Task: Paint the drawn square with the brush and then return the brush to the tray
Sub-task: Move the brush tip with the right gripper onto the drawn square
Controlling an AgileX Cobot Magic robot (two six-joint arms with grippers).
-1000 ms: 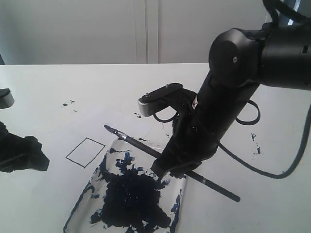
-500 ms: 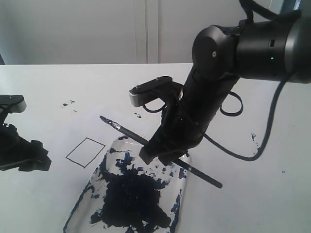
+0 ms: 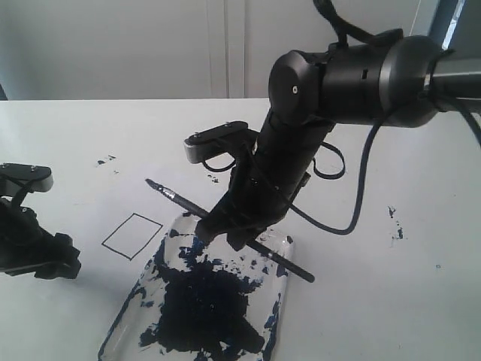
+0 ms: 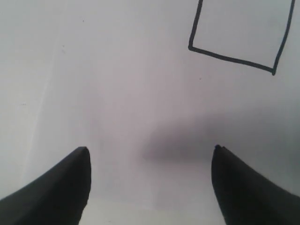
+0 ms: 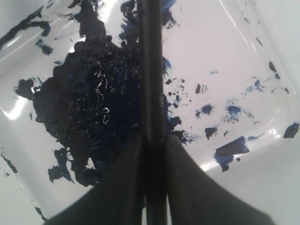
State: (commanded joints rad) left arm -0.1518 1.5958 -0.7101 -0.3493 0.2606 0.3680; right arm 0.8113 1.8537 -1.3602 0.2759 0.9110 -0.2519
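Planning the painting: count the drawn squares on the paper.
1: the drawn square, blank, just left of the tray in the exterior view; another could be hidden.

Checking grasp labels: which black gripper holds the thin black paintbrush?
The right gripper, jaws shut on the thin black paintbrush over the paint-smeared clear tray; the left gripper is open, empty.

I see a white worktop (image 3: 75, 135) flecked with a few dark blue-black paint specks (image 3: 105, 160). The drawn square (image 3: 132, 236) is a thin black outline, and its inside is blank white like the paper around it. The tray (image 3: 279, 289) is clear plastic, with a heavy dark blue-black paint blotch (image 3: 203, 304) in its middle and brighter blue splatters towards the rim. The brush (image 3: 289, 267) reads black with a dark tip. The right pincer (image 5: 153, 140) and left pincer (image 4: 150, 154) are both plain black.
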